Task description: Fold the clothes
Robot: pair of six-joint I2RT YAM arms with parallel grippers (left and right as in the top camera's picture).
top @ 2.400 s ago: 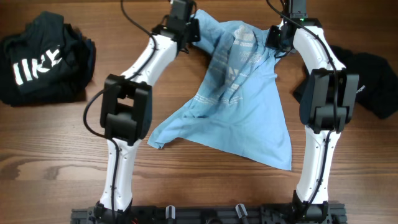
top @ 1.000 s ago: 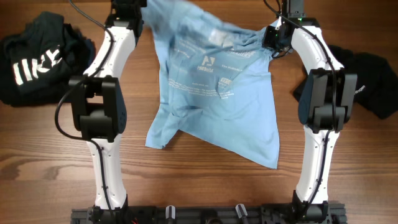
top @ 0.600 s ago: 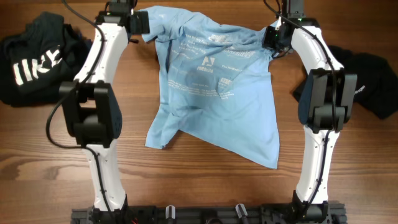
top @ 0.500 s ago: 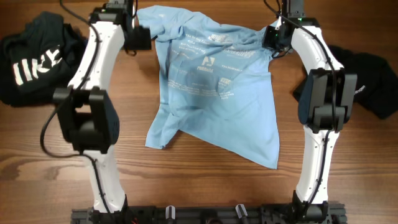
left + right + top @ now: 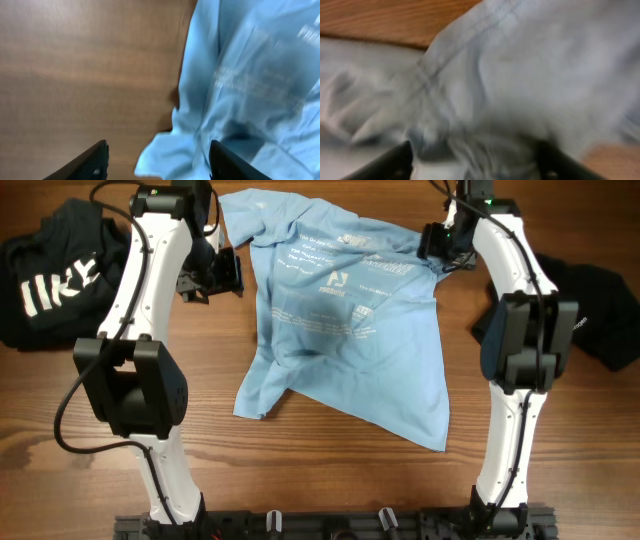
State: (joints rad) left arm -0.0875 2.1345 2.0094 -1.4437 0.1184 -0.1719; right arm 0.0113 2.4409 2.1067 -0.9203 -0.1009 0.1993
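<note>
The clothes' light blue T-shirt (image 5: 350, 320) lies spread on the wooden table with its pale printed text facing up; its lower left part is crumpled. My left gripper (image 5: 222, 273) hovers just left of the shirt's upper left edge. In the left wrist view it (image 5: 160, 167) is open, with the shirt's edge (image 5: 240, 100) and bare wood beneath. My right gripper (image 5: 437, 248) is over the shirt's upper right corner. In the right wrist view its fingers (image 5: 390, 165) stand wide apart above bunched cloth (image 5: 520, 75), which is blurred.
A black garment with white lettering (image 5: 60, 275) is heaped at the far left. Another black garment (image 5: 600, 320) lies at the right edge, behind the right arm. Bare wood shows in front of the shirt.
The left gripper let go of the shirt's upper left corner and drew away to the left and nearer. The right gripper opened. The shirt has settled flat.
</note>
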